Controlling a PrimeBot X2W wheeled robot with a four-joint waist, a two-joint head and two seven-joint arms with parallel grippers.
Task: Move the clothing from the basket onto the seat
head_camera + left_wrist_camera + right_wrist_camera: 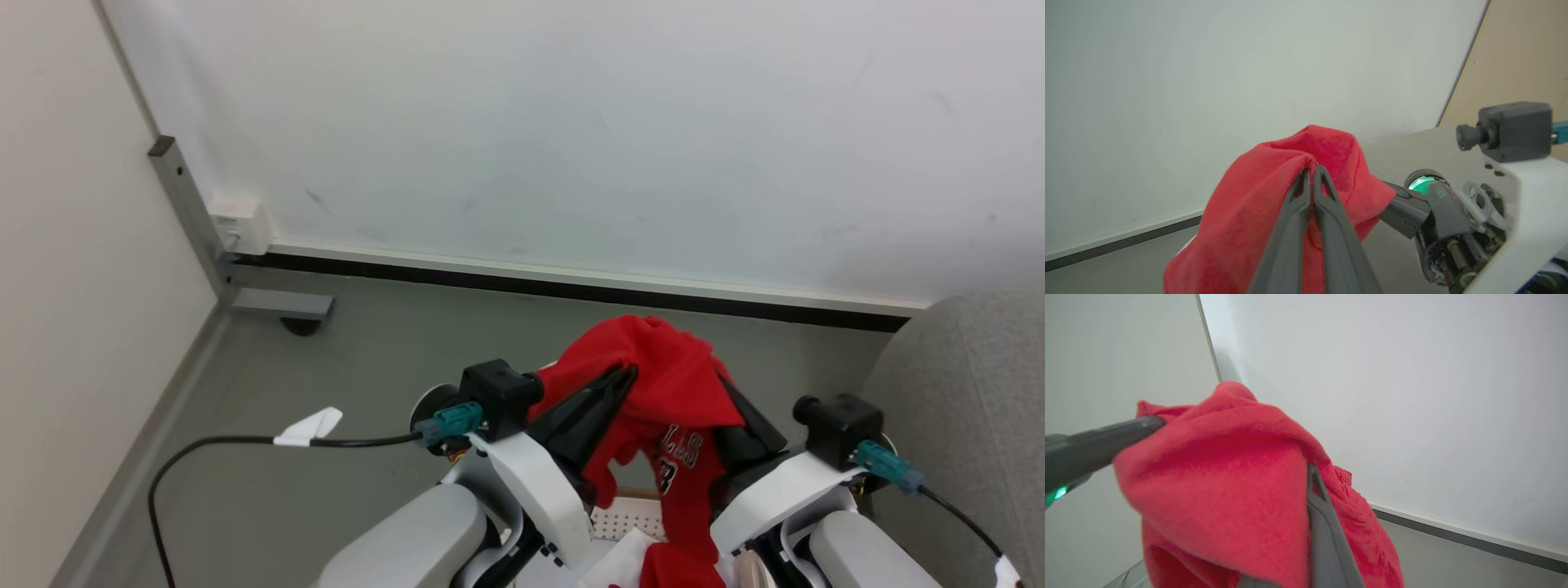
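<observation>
Clothing (653, 384), a limp bright-red knit with white-and-black lettering, is held bunched above the basket (629, 514), a perforated cream plastic tub. The left gripper (1310, 169) and right gripper (1311, 473) are each pinched shut on a fold. Because a long tail hangs into the basket, a snag on its rim may be expected during transfer to the grey woven seat (963, 392), and a thin pinch could be pulled free.

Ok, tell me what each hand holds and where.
Left hand and right hand both pinch the red jersey at its bunched top, the rest hanging toward the basket.
</observation>
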